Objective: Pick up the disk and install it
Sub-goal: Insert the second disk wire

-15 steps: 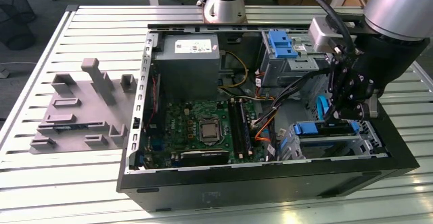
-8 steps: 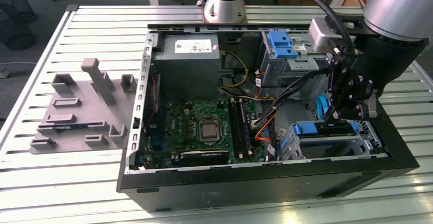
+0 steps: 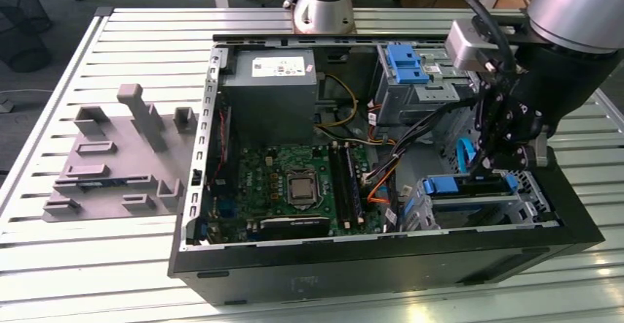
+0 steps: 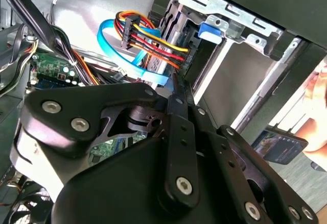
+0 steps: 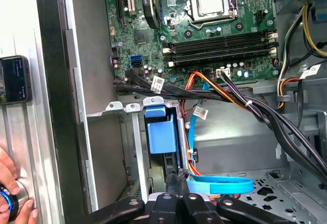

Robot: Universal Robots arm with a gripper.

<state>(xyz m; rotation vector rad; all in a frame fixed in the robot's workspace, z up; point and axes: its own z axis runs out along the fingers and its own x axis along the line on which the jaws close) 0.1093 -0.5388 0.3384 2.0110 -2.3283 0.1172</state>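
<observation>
Inside an open computer case, 1 gripper hangs directly over the drive cage. Its fingers look clenched, but on what I cannot tell. Directly below, the disk sits on edge in the cage, its long axis pointing downward.

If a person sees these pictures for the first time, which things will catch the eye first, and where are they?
The open computer case on the slatted table stands out first, with its green motherboard in the middle. The arm's gripper reaches down above the drive cage at the exterior view's right, where the disk with its blue carrier sits in the cage.
</observation>
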